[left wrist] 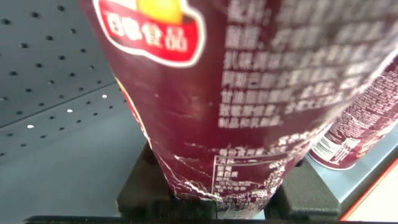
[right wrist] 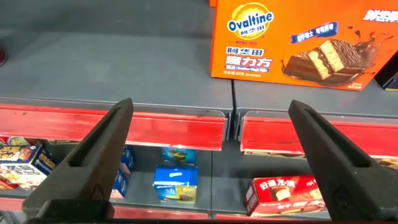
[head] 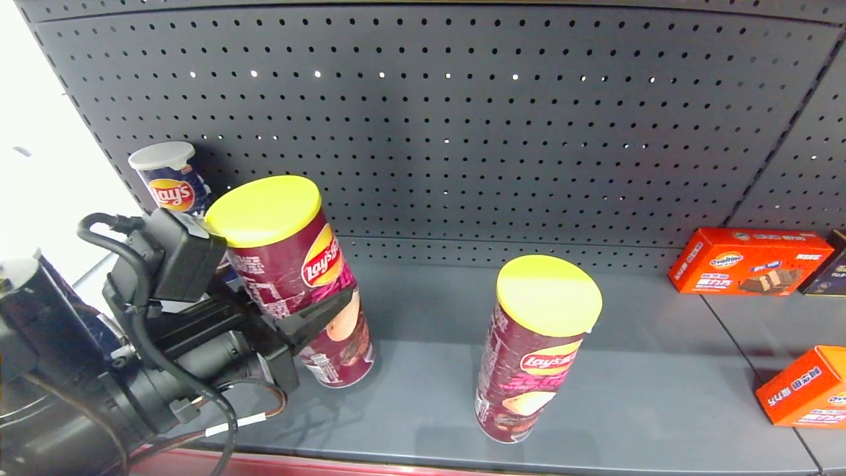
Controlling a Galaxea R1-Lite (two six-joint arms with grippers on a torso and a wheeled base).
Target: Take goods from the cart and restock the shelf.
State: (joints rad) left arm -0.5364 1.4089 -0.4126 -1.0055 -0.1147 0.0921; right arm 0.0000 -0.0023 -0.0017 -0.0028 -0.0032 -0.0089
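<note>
My left gripper (head: 309, 318) is shut on a maroon chip can with a yellow lid (head: 291, 264), low over the left part of the grey shelf board (head: 423, 396). The can leans a little, and I cannot tell whether its base touches the board. Up close, this can (left wrist: 236, 93) sits between two dark fingers (left wrist: 144, 190). A second maroon can with a yellow lid (head: 535, 350) stands upright mid-shelf and appears as a can (left wrist: 364, 134) beside the held one. My right gripper (right wrist: 211, 109) is open and holds nothing, in front of the shelf's red edge strip (right wrist: 168, 127).
A blue can with a white lid (head: 173, 178) stands at the back left, behind the held can. Orange boxes lie at the right: one at the back (head: 747, 261), one near the front (head: 803, 387). A pegboard wall (head: 436, 132) closes the back. A few boxes stand on the lower shelf.
</note>
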